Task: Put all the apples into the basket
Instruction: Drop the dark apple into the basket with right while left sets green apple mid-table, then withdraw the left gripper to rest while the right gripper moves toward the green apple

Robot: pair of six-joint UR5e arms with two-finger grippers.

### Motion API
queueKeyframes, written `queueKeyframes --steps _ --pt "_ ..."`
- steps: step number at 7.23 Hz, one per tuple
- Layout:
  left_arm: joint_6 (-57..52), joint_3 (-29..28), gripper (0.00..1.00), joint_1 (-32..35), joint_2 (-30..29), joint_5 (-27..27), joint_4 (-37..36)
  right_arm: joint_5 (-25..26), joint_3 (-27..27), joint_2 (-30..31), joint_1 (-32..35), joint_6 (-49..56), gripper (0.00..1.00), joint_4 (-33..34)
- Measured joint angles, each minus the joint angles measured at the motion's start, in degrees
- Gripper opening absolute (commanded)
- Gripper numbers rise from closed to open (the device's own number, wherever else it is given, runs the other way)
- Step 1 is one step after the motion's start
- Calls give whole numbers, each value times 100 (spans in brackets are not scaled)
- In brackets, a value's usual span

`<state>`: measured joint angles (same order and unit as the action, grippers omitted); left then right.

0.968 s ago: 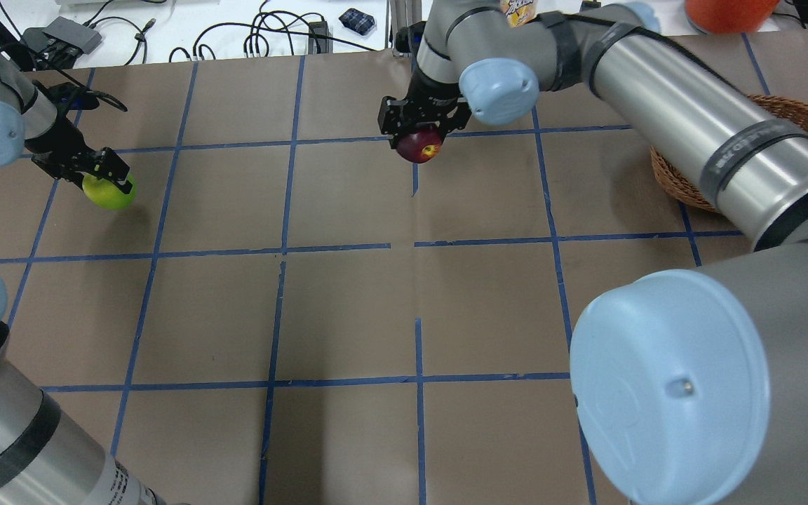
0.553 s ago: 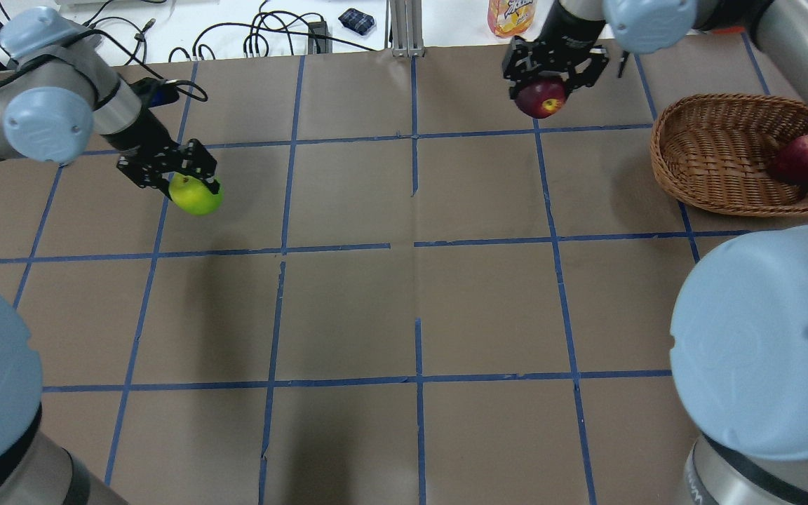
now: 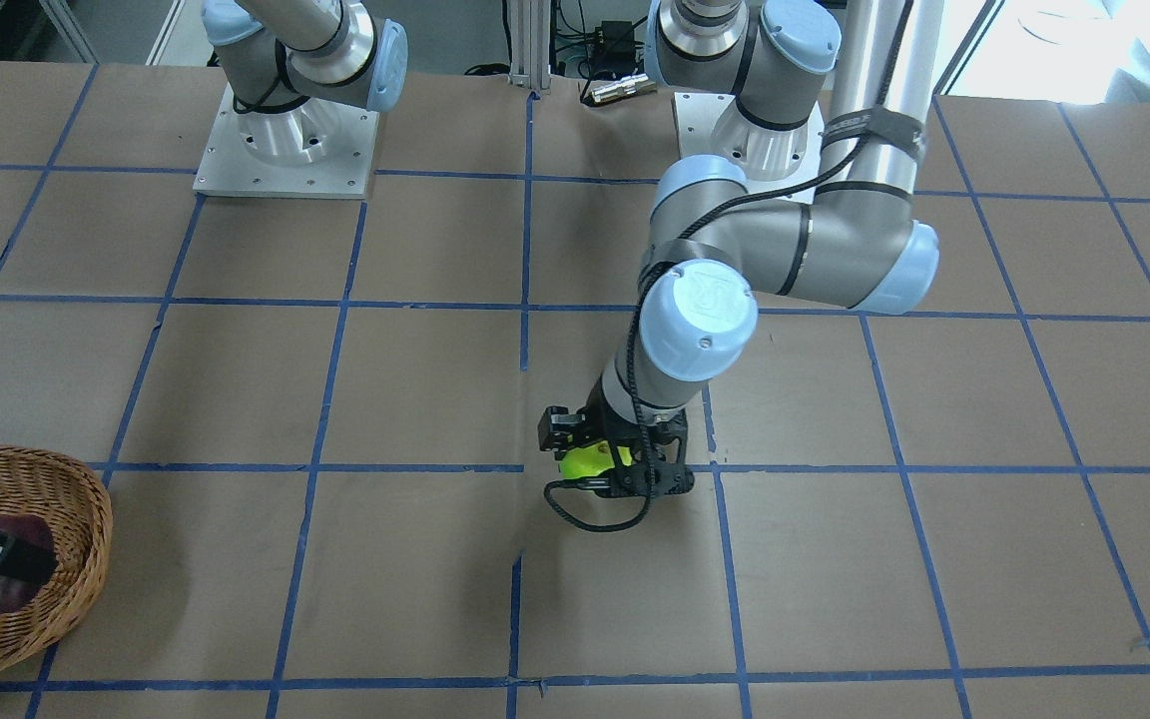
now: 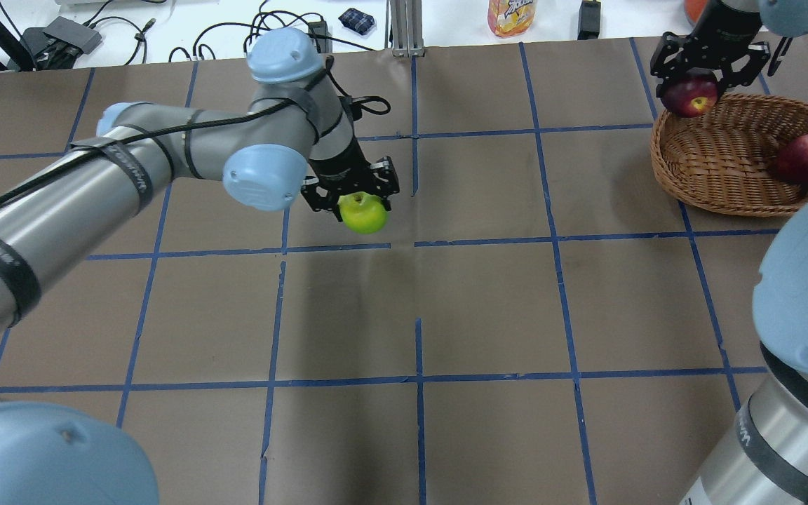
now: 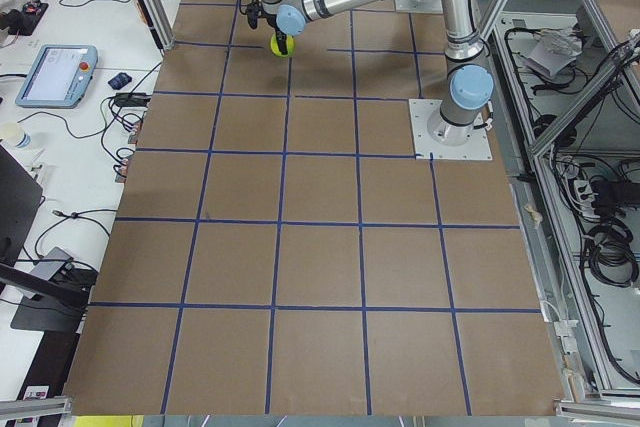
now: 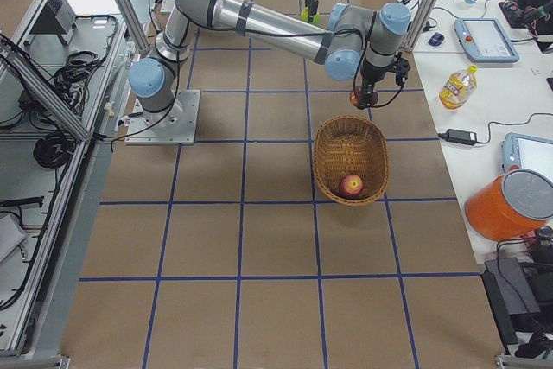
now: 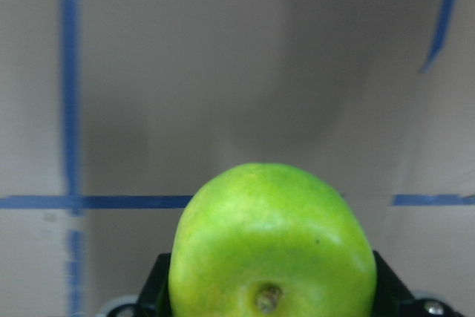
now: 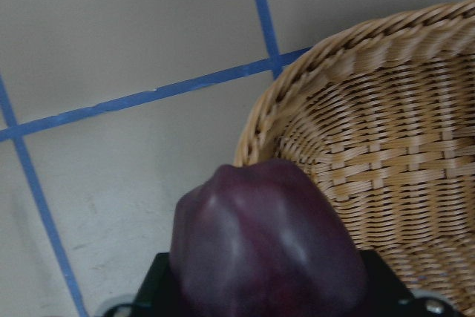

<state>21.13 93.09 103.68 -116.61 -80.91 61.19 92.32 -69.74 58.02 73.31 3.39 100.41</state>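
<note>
Gripping the dark maroon round apple point(image 4: 689, 97) from both sides, our right tool point(image 4: 691, 83) is closed about as far as the fruit allows. It hangs over the rim of the wide oval basket of woven light-brown wicker point(image 4: 719, 175), at the end facing the middle of the table point(image 4: 488, 308). In the right wrist view the apple covers the rim itself, with the woven floor on one side and bare table on the other. We judge that the coming move turns on this. The basket's hollow lies inward from the tool, along the basket's long axis, so a short carry that way should come before any release. Otherwise the apple may strike the rim and roll out.

A red round apple point(image 4: 806, 156) already lies inside, against the basket's opposite end, well apart from the drop spot.

Our left tool point(image 4: 353, 200) is clamped on the bright lime-green round apple point(image 4: 364, 214), held clear of the table and well apart from the basket, off its near end. The right arm is plainly the nearer, so we would let it finish first.
</note>
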Motion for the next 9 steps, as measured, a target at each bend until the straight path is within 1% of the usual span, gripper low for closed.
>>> queueKeyframes --steps 1,2,4,6,7,9 --pt "400 1 78 275 -189 -143 -322 88 -23 -69 -189 372 0 40" --pt "617 8 100 464 -371 -336 -556 117 -40 -173 -391 729 0 164" --pt "700 -19 100 712 -590 -750 -895 138 -61 -423 -680 1252 0 584" --pt "517 -123 100 719 -416 -856 -1006 145 -67 -612 -798 1458 0 768" --pt "140 -343 100 497 -144 -850 -586 153 -71 -689 -868 1534 0 824" --pt "-580 -1153 100 -125 552 -785 1229 158 -103 -786 -989 1584 1 856"
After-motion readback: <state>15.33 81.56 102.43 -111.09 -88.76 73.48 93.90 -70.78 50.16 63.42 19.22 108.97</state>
